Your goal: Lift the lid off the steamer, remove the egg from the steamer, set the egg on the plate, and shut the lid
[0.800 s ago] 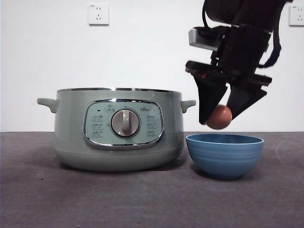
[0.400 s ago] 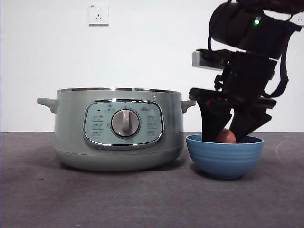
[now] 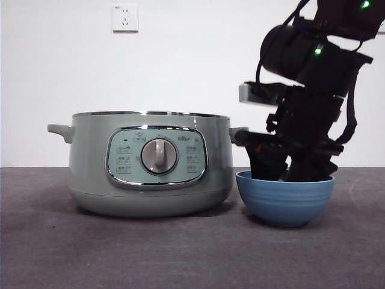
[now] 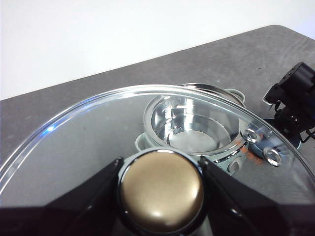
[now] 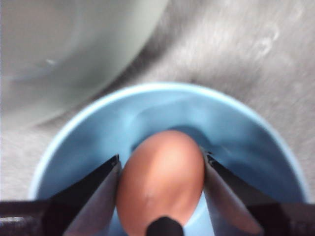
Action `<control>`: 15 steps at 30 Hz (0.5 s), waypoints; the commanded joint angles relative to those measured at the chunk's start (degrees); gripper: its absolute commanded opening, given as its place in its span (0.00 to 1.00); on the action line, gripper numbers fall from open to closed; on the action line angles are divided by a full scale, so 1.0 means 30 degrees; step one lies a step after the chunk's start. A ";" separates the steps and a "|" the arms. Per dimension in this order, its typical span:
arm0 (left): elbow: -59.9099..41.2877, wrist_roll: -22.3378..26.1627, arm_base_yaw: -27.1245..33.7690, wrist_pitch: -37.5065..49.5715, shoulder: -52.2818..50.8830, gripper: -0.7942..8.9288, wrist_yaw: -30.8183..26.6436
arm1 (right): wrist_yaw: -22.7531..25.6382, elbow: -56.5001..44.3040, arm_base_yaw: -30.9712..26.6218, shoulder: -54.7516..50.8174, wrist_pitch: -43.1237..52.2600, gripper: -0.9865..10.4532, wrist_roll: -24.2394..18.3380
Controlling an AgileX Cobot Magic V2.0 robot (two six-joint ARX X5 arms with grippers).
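The pale green steamer stands without its lid, left of the blue plate, which is a small bowl. My right gripper reaches down into the plate. In the right wrist view this gripper is shut on the brown egg, low inside the bowl. In the front view the bowl's rim hides the egg. My left gripper is shut on the knob of the glass lid, held in the air off to one side of the open steamer.
The steamer's side handle sits close to the right arm. Grey table stretches in front of both vessels. A white wall with a socket stands behind. The left wrist view catches the right arm beyond the lid.
My right gripper has come down with the egg from above the plate into it. The egg has dropped below the rim in the front view.
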 commanded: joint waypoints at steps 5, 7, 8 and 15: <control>0.0270 -0.0131 0.0022 0.1064 -0.0189 0.07 -0.0007 | -0.0029 -0.0189 0.0015 0.0685 0.0117 0.08 -0.0007; 0.0270 -0.0131 0.0022 0.1064 -0.0189 0.07 -0.0007 | -0.0036 -0.0189 0.0015 0.0787 0.0117 0.08 0.0000; 0.0270 -0.0131 0.0022 0.1064 -0.0189 0.07 -0.0007 | -0.0036 -0.0189 0.0015 0.0787 0.0124 0.10 0.0000; 0.0270 -0.0124 0.0022 0.1100 -0.0175 0.07 -0.0007 | -0.0029 -0.0182 0.0146 0.0685 0.0109 0.46 -0.0022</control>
